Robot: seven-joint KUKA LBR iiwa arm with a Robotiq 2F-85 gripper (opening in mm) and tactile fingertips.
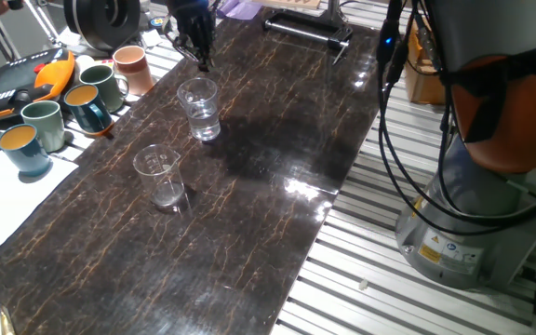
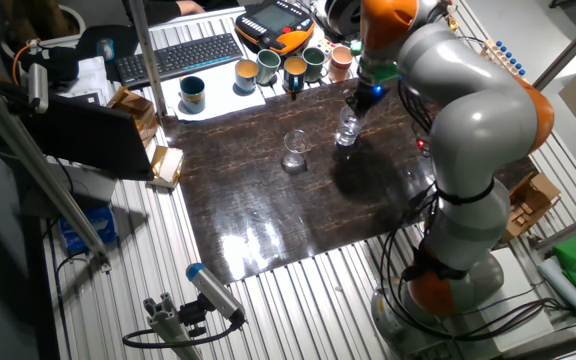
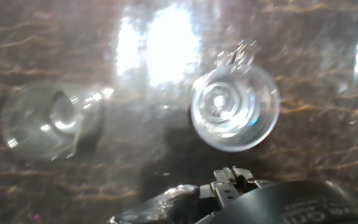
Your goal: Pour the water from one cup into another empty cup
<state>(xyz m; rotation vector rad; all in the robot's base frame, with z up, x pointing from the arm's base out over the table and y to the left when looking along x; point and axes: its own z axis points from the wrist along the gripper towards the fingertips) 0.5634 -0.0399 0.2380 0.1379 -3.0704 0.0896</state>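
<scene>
The clear glass tumbler point(image 1: 199, 108) with a thick base stands upright on the dark table and holds a little water point(image 1: 204, 127). The empty flared clear cup point(image 1: 159, 175) stands upright nearer the front left, apart from it. My gripper point(image 1: 194, 54) hangs just beyond and above the tumbler, not touching it; its fingers are closed and hold nothing. In the other fixed view my gripper point(image 2: 356, 103) is right above the tumbler point(image 2: 347, 130), with the flared cup point(image 2: 295, 152) to its left. The hand view looks down on the tumbler point(image 3: 234, 106) and the flared cup point(image 3: 48, 121).
Several coloured ceramic mugs point(image 1: 82, 98) stand along the table's left edge, next to an orange and black pendant point(image 1: 21, 79). A keyboard point(image 2: 178, 57) lies beyond them. The robot's base point(image 1: 473, 195) and cables point(image 1: 389, 140) stand at the right. The table edge point(image 1: 314, 242) is near.
</scene>
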